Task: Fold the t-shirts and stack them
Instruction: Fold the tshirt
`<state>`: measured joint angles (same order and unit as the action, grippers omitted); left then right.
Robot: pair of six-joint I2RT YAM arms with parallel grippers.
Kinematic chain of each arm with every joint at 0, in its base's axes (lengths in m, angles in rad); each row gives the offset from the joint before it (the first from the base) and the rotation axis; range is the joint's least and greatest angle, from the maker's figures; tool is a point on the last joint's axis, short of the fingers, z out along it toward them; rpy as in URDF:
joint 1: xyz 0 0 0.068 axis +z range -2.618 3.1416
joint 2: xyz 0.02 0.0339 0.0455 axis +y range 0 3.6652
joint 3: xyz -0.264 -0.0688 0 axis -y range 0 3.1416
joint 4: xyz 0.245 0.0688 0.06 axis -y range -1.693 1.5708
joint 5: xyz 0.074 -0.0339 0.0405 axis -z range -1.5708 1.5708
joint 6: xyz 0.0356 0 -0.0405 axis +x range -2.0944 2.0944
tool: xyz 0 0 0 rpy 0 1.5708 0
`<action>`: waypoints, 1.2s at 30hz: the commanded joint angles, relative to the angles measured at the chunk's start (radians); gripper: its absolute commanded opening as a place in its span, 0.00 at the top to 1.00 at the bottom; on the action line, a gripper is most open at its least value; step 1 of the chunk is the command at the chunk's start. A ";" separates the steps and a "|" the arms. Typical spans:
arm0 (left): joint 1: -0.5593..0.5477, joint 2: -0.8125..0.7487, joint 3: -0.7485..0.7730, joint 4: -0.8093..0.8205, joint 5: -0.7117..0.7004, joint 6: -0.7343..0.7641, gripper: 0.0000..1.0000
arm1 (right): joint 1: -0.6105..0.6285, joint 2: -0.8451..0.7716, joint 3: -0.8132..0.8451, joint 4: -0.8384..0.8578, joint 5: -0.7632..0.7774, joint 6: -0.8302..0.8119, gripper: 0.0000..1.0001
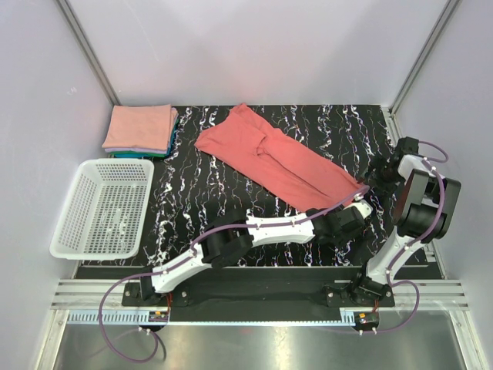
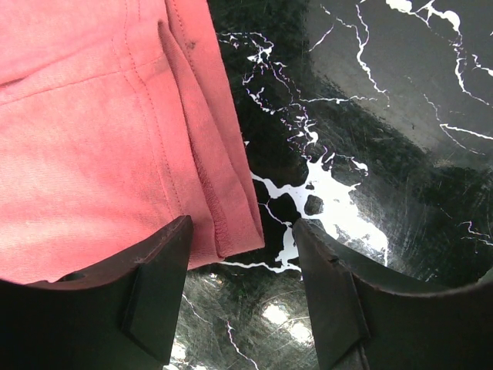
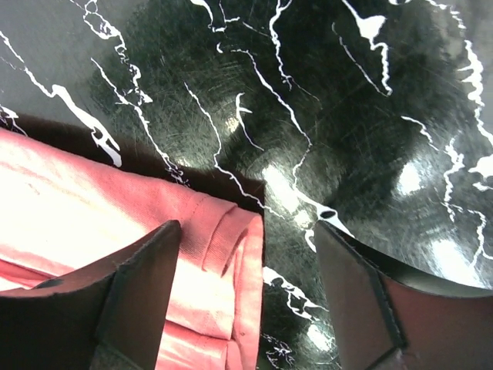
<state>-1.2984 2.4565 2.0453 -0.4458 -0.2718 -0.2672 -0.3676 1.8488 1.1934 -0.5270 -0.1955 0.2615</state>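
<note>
A coral-red t-shirt (image 1: 273,158) lies folded into a long strip, running diagonally from the back middle of the table to the front right. My left gripper (image 1: 356,208) hovers at the strip's near-right end; in the left wrist view its jaws (image 2: 240,225) stand open, the shirt's hemmed corner (image 2: 223,223) just inside the left finger (image 2: 158,289). My right gripper (image 1: 376,187) is at the same end, open (image 3: 246,225), with a rolled corner of the shirt (image 3: 231,239) beside its left finger (image 3: 139,297). Neither holds cloth. A stack of folded t-shirts (image 1: 140,127), salmon pink over teal, sits back left.
A white mesh basket (image 1: 104,206) stands at the left edge of the black marbled table (image 1: 208,208). White walls close in the back and sides, with metal posts at the back corners. The right arm's base and elbow (image 1: 420,208) crowd the right side.
</note>
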 commanded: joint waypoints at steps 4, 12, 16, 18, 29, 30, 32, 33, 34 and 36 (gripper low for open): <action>-0.009 0.019 0.006 0.022 0.020 -0.009 0.40 | -0.001 -0.105 -0.011 0.038 0.047 -0.013 0.23; -0.009 0.012 0.004 0.022 0.028 -0.010 0.40 | -0.001 -0.154 -0.068 0.101 -0.032 -0.044 0.55; -0.010 0.012 0.006 0.022 0.036 -0.007 0.40 | -0.001 -0.093 -0.023 0.052 -0.002 -0.077 0.47; -0.009 0.012 0.003 0.022 0.036 -0.009 0.40 | -0.001 -0.065 -0.006 0.038 0.021 -0.084 0.46; -0.010 0.030 -0.013 0.024 0.036 -0.012 0.48 | -0.001 0.052 0.064 0.045 0.025 -0.099 0.50; -0.010 0.032 -0.013 0.024 0.034 -0.012 0.51 | -0.001 0.053 0.061 0.042 0.031 -0.096 0.51; -0.010 0.033 -0.011 0.024 0.031 -0.010 0.54 | -0.001 0.064 0.058 0.051 0.034 -0.093 0.57; -0.012 0.036 -0.005 0.022 0.029 -0.010 0.57 | 0.001 0.067 0.061 0.050 0.033 -0.087 0.63; -0.010 0.038 -0.004 0.022 0.029 -0.007 0.63 | -0.001 0.078 0.063 0.050 0.027 -0.085 0.67; -0.009 0.039 0.001 0.022 0.028 -0.006 0.70 | 0.001 0.089 0.070 0.051 0.025 -0.080 0.78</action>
<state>-1.3014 2.4588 2.0411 -0.4274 -0.2626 -0.2687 -0.3676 1.9091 1.2331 -0.4904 -0.1925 0.1818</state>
